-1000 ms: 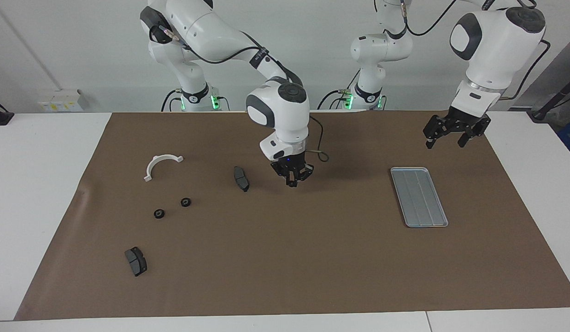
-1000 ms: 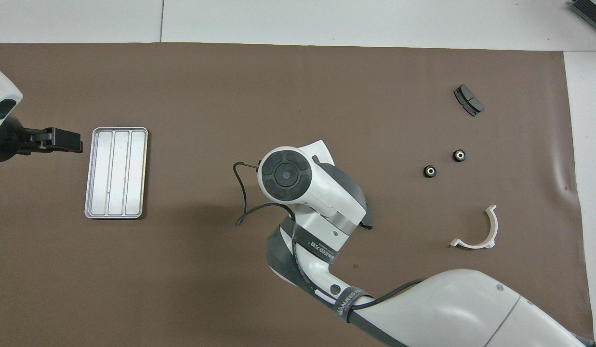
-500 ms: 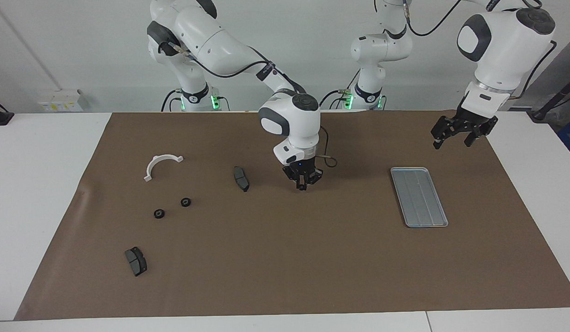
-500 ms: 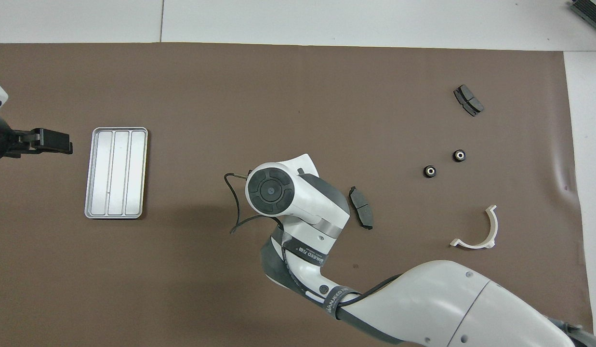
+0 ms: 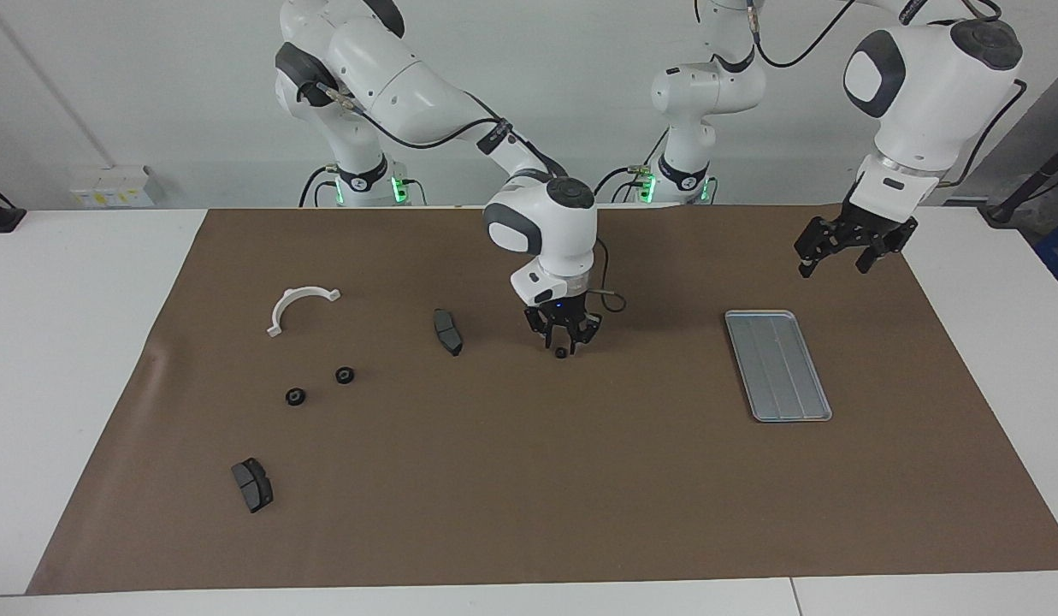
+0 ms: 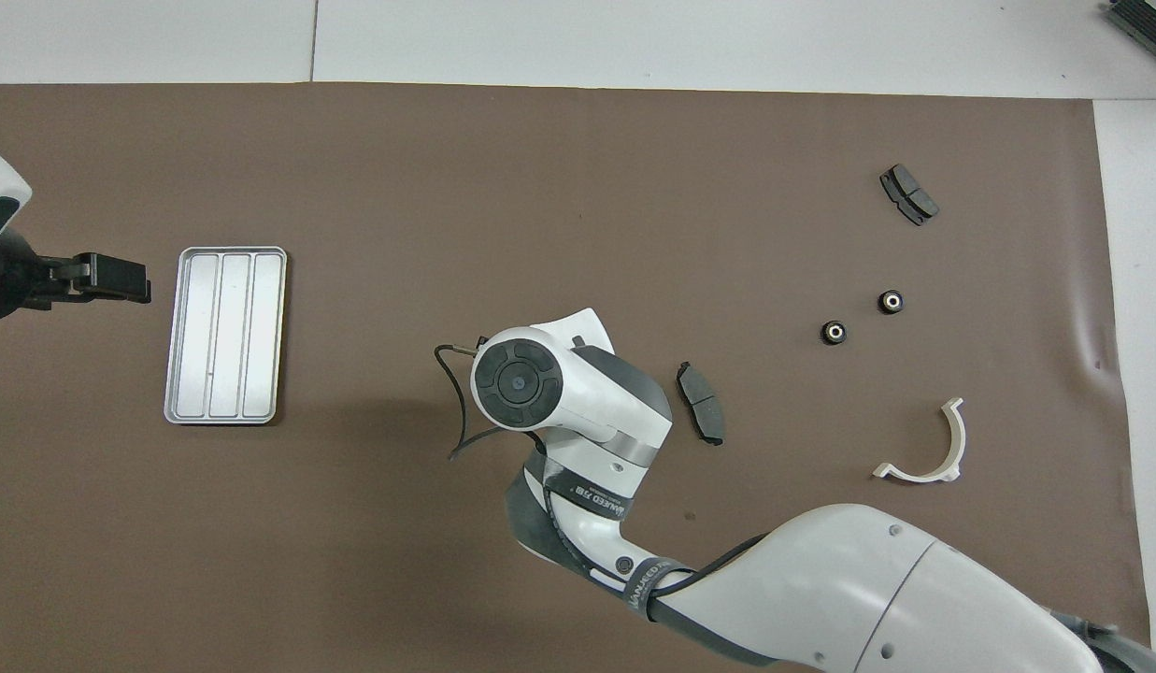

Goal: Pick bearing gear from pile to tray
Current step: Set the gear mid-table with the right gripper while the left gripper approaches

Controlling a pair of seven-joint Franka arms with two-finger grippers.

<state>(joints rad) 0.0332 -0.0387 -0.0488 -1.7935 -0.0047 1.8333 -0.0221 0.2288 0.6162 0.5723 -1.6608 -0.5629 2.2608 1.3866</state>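
- Black bearing gear (image 5: 561, 352), facing view: it sits just under the tips of the right gripper (image 5: 564, 335), mid-mat. The fingers look parted and nothing looks clamped, so the gear appears to be resting on the brown mat (image 5: 529, 479).
- Tray (image 5: 778, 365) is well apart from that gripper, toward the left arm's end, and holds nothing yet.
- Risk: closing off-centre on such a small round part would probably squirt it sideways and set it rolling. A lift with one finger dragging could flick it.
- Left gripper (image 5: 854, 250) hangs open and empty over the mat edge, just robot-side of the tray, waiting. If it comes in for the gear while the right gripper is this low, the wrists could clash.
- Brake pad (image 5: 447, 331) lies near the right gripper on the pile side. A wide sweep could knock it.
- Rest of the pile is well clear: two more gears (image 5: 345, 375) (image 5: 295, 396), a second pad (image 5: 252, 484) and a white bracket (image 5: 289, 299).
- Overhead view: the right arm's wrist (image 6: 521, 379) covers its own fingers and the gear, so grip and alignment can't be read from this view.
- Left gripper (image 6: 120, 279) shows beside the tray (image 6: 225, 335), close to its rim. A careless descent could clip the tray and shift it.
- A gear dropped from height onto the ridged tray would likely bounce out over the low rim.
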